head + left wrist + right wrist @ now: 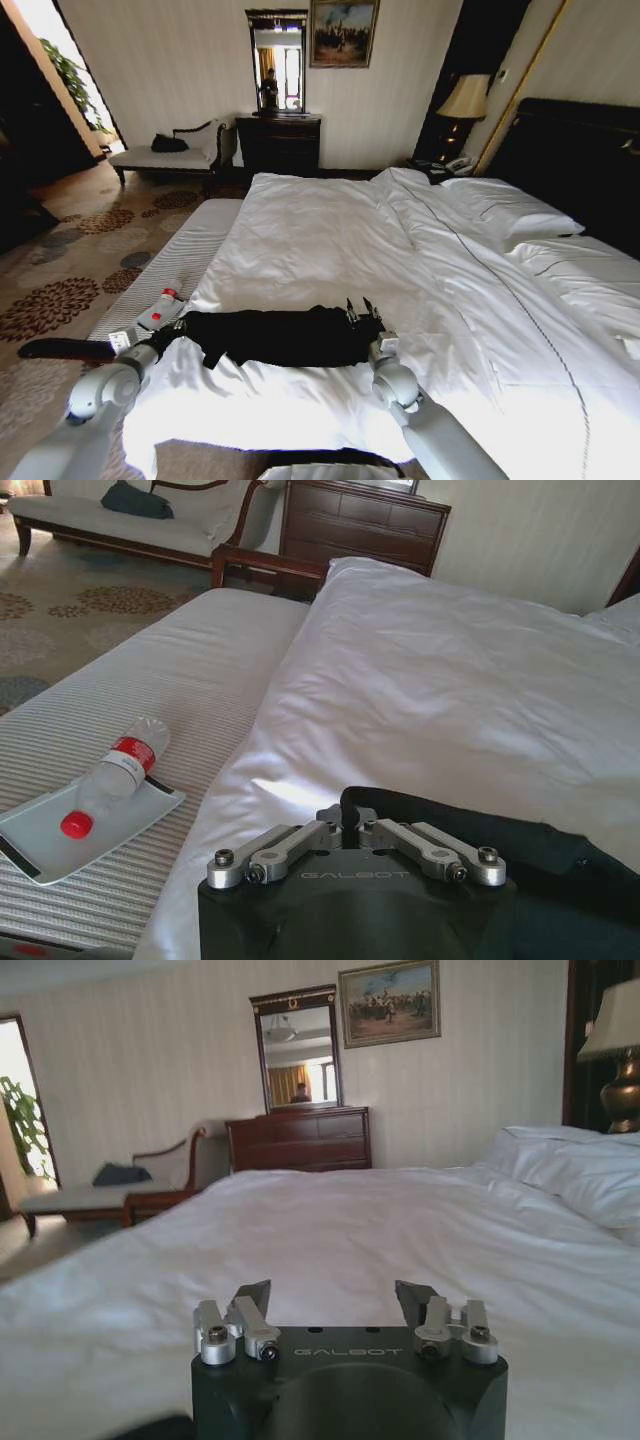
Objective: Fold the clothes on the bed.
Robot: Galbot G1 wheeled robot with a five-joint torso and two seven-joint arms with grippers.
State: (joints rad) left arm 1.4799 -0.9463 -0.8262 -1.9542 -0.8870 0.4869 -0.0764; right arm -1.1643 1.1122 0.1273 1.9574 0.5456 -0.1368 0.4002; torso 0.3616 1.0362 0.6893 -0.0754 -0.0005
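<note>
Soft black T-shirt, bunched, white bed

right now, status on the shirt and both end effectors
Left end effector shut on black shirt at its left end. Right end effector open at the shirt's right end, holding nothing. Shirt bunched in a strip near the bed's foot. Nothing in the way.

Head high; wrists low (shared bed).

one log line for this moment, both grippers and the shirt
left gripper: shut on shirt | right gripper: open, at shirt's other end | shirt: bunched strip on bed
</note>
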